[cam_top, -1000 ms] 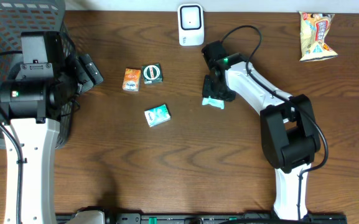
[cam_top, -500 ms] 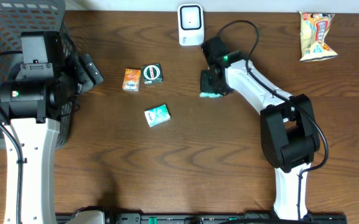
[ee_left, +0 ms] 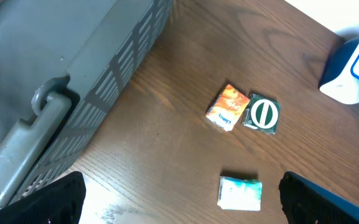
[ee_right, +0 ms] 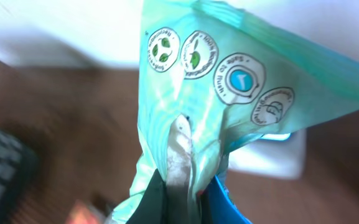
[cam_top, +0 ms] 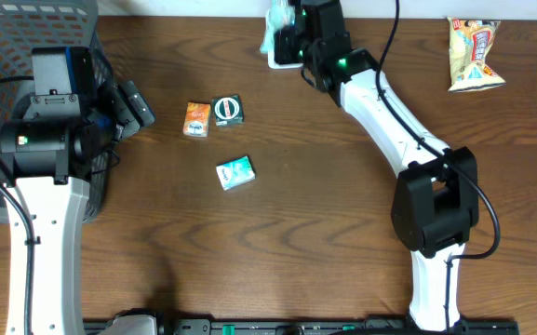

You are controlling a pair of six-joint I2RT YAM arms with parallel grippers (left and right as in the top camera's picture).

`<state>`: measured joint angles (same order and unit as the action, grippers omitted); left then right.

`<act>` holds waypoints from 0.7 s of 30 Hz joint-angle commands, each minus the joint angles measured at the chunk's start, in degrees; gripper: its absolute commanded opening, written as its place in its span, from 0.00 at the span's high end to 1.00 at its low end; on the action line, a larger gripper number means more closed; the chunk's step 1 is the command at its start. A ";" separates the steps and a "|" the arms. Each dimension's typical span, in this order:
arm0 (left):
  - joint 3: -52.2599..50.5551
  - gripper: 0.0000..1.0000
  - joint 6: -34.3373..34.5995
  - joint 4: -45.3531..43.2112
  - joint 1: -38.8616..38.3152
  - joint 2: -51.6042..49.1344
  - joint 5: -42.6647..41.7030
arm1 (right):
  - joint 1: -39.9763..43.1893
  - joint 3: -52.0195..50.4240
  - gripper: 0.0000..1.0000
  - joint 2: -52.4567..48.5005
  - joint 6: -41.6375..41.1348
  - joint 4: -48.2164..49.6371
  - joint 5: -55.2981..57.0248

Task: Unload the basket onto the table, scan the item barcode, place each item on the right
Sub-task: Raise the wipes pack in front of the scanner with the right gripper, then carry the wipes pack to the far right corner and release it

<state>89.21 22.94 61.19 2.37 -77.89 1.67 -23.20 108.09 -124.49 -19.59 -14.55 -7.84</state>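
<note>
Teal packet pinched in our right claw, we hold it before the scanner to show its barcode; our left claw hangs spread.

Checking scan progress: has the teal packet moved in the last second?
Yes. The teal packet went from right of the orange box up to the scanner.

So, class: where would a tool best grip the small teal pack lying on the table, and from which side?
Probably its two long edges, coming straight down from above: the teal pack lies flat, clear of the orange pack, so both edges are free.
</note>
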 commanded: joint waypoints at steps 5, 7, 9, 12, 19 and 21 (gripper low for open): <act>0.00 0.02 0.50 0.07 0.24 0.33 0.33 | 4.11 8.96 0.99 -7.15 -4.83 3.91 -8.83; 0.00 0.02 0.50 0.07 0.24 0.33 0.33 | 4.57 13.64 0.99 -10.69 -6.38 1.51 -8.85; 0.00 0.02 0.52 0.07 0.24 0.33 0.33 | 4.96 18.51 0.99 -14.47 -7.61 -1.77 -9.11; 0.00 0.02 0.52 0.07 0.24 0.33 0.33 | 5.22 23.50 0.99 -18.93 -7.61 -5.57 -10.03; 0.00 0.02 0.50 0.07 0.24 0.33 0.33 | 5.31 24.22 0.99 -20.48 -4.22 -7.48 -10.58; 0.00 0.02 0.50 0.07 0.24 0.33 0.33 | 5.53 24.24 0.99 -19.71 -3.17 -8.00 -10.54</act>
<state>89.21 22.94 61.14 2.37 -77.89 1.67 -17.89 130.04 -146.23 -25.58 -22.44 -17.23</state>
